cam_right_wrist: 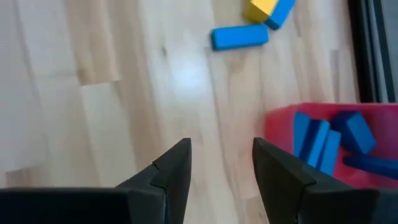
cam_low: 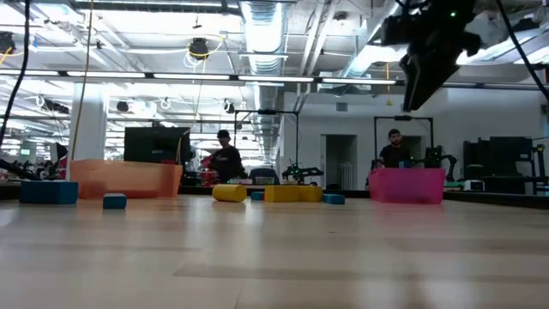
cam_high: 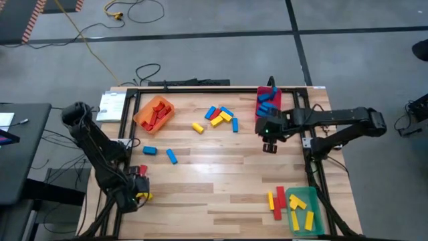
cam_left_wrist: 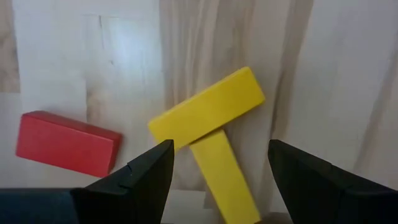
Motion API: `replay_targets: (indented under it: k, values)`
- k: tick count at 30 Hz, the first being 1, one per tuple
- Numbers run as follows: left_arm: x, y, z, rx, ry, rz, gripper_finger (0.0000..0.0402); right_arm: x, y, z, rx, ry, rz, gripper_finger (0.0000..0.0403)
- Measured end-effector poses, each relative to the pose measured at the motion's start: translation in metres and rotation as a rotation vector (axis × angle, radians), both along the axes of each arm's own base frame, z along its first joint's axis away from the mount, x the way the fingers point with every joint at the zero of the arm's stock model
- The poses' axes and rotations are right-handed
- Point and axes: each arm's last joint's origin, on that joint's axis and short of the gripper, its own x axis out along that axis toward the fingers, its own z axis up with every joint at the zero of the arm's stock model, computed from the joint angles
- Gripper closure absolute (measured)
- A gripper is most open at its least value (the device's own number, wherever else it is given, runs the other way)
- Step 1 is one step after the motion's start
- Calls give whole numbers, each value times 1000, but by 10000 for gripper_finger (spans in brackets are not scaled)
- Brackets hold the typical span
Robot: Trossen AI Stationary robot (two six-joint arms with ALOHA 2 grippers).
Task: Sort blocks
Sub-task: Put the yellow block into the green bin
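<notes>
Table (cam_high: 221, 194) | right end effector (cam_high: 269, 146) released | blocks (cam_high: 221, 116) well left, apart

Grey concrete floor (cam_high: 214, 40) is surrounding the desk (cam_high: 221, 181), with a yellow cable (cam_high: 90, 47) trailing across it. Ceiling lights (cam_low: 262, 26) are glowing over an open hall; two people (cam_low: 225, 159) are standing among monitors (cam_low: 154, 144) behind.

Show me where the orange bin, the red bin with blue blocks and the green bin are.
orange bin (cam_high: 142, 118): high view, on its rim.
red bin (cam_high: 277, 100): high view, on its side wall.
green bin (cam_high: 310, 196): high view, on a bare part of its floor.
</notes>
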Motion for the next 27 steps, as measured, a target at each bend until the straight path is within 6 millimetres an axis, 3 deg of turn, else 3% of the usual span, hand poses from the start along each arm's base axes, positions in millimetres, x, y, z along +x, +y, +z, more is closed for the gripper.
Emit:
replay_targets:
  k: [14,27]
  values:
    - [12,-18,-13,265,85,-219,145,10,34,4,19,-124,116,219]
    - [36,-26,-29,269,62,-311,151,12,54,7,79,-189,145,219]
